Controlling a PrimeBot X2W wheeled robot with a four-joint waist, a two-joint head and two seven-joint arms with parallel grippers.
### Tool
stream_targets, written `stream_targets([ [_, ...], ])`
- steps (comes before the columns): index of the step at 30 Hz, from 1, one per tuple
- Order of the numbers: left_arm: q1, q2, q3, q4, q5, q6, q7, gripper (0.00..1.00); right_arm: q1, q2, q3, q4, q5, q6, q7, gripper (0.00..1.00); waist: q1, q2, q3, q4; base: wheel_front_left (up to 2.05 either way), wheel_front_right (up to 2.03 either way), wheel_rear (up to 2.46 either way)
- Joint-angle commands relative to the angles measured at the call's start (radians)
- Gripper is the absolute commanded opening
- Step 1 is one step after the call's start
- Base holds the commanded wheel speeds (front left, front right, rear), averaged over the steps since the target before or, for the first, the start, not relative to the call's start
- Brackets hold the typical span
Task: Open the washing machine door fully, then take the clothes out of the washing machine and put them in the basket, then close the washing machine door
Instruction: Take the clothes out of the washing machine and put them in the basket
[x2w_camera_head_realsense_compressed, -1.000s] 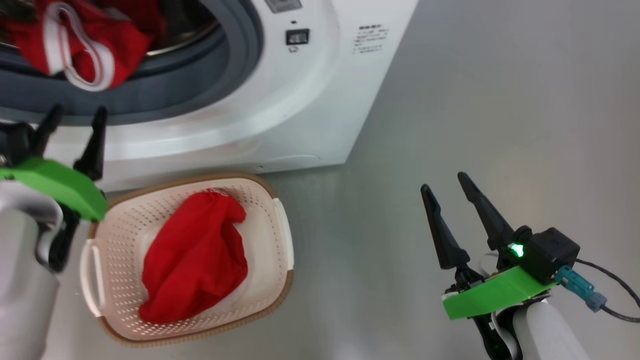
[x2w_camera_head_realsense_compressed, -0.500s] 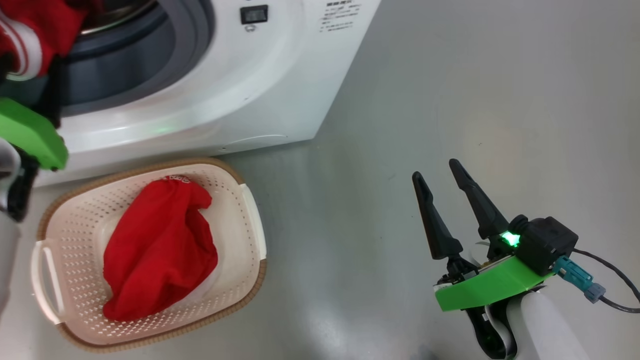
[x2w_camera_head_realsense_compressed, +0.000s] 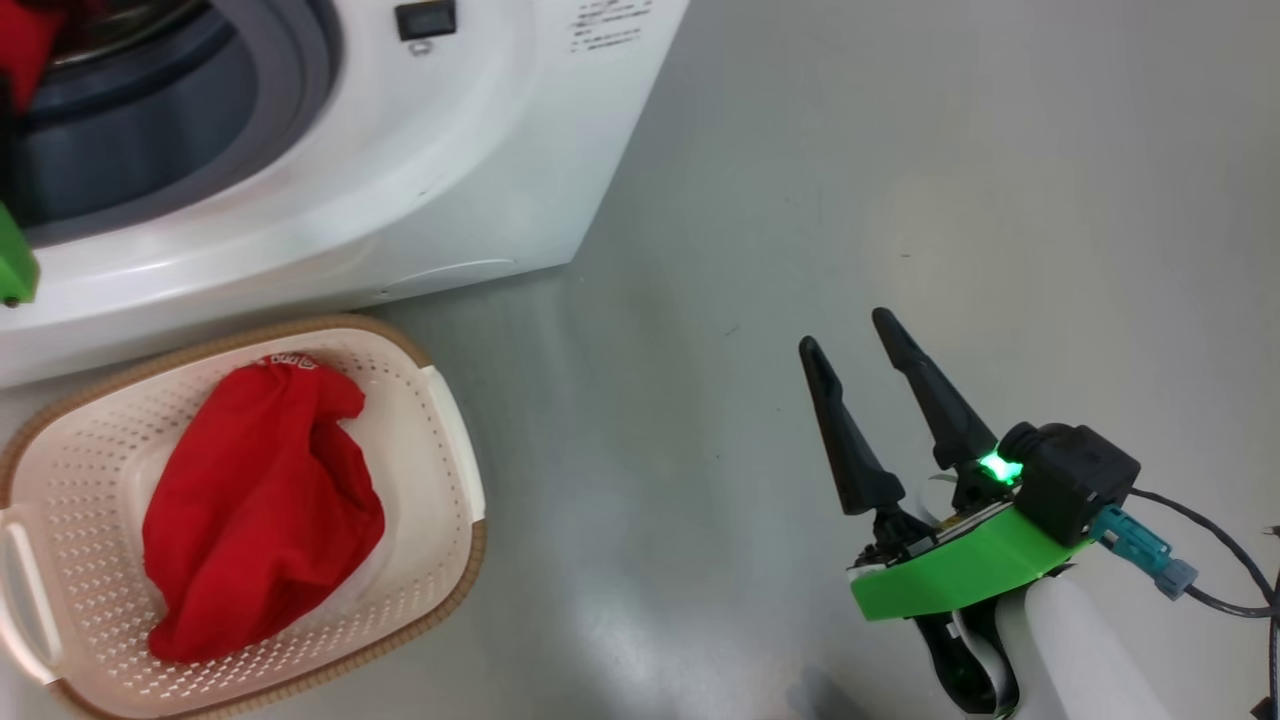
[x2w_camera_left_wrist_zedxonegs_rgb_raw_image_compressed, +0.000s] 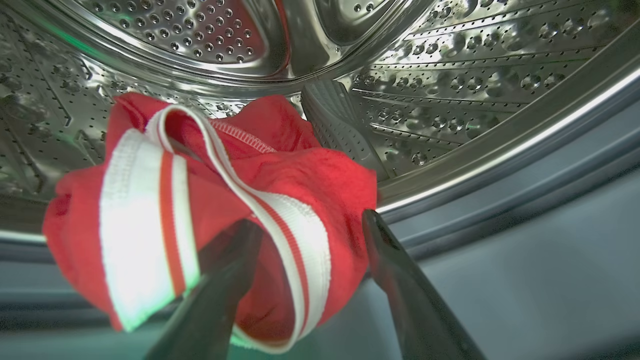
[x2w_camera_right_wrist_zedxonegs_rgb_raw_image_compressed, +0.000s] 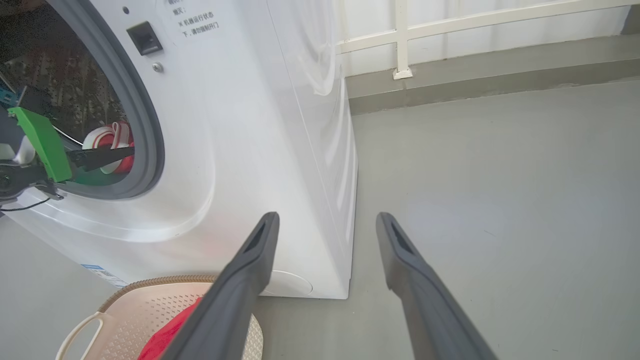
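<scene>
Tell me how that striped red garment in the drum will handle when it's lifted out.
Probably floppy: the striped red garment lies crumpled, its white band looping loosely. Likely light, being thin fabric. It may drag or snag on the drum lip.

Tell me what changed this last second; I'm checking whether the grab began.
The left gripper reached from the washer's front into the drum; its open fingers now flank the striped red garment. The right gripper stayed open over the floor; basket and its red garment untouched.

Left claw (x2w_camera_left_wrist_zedxonegs_rgb_raw_image_compressed: 310, 219), fingers apart; right claw (x2w_camera_head_realsense_compressed: 845, 327), fingers apart, upward.
</scene>
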Motion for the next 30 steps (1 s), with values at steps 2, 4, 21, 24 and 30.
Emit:
stream_targets([
  [2,-0.032,0.062,0.008,0.005,-0.017,-0.003,-0.010,1.00,0.010,0.007,0.031,-0.027,0.020,0.002,-0.005,1.00,0.0000,0.0000,0.006,-0.013,0.00,0.00,0.00],
  [4,-0.044,0.072,-0.005,0.018,-0.027,-0.003,-0.011,1.00,0.011,0.007,0.038,-0.028,0.024,0.002,-0.005,1.00,0.0000,0.0000,0.006,-0.022,0.00,0.00,0.00],
  [21,-0.081,0.096,-0.101,0.055,-0.127,-0.003,-0.075,0.00,0.013,0.007,0.039,-0.033,0.035,0.002,-0.005,1.00,0.0000,0.0000,0.005,-0.040,0.00,0.00,0.00],
  [24,-0.074,0.090,-0.111,0.044,-0.150,-0.003,-0.101,0.00,0.013,0.007,0.034,-0.030,0.032,0.002,-0.005,1.00,0.0000,0.0000,-0.006,-0.028,0.00,0.00,0.00],
  [30,-0.032,0.077,-0.131,-0.003,-0.195,-0.003,-0.139,0.00,0.015,0.007,0.023,-0.016,0.018,0.002,-0.005,1.00,0.0000,0.0000,-0.044,0.013,0.00,0.00,0.00],
])
